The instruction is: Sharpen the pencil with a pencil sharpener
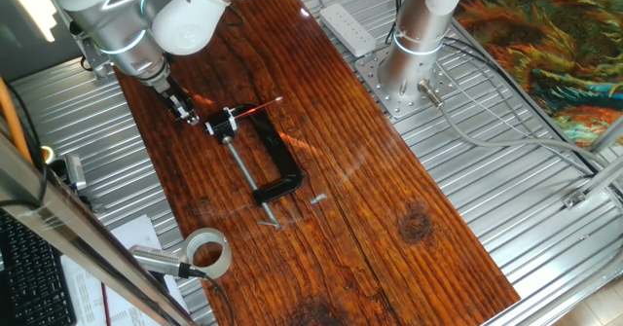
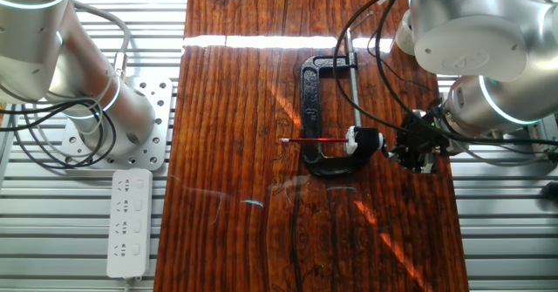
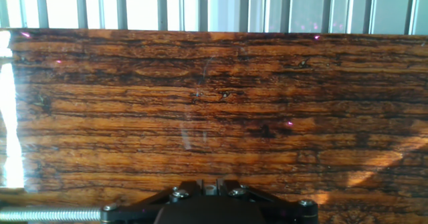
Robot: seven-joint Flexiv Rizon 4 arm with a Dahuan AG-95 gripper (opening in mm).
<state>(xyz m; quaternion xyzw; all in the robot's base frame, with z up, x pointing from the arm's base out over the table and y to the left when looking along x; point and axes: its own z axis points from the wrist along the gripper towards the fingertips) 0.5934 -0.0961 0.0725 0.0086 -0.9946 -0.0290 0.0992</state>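
The red pencil is seated in the white sharpener, held by the black C-clamp mid-board. The gripper is stationed beside the sharpener, apart from the pencil — fingers nearly shut. Sharpening is judged outstanding.

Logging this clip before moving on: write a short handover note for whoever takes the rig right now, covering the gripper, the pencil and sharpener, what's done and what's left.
Gripper: beside the clamp's sharpener end, holding nothing visible; fingers nearly shut.
Pencil: red, lying level across the black clamp, one end in the white sharpener fixed at the clamp, other end free.
Done: pencil inserted.
Left: probably sharpen the pencil; no shavings visible.
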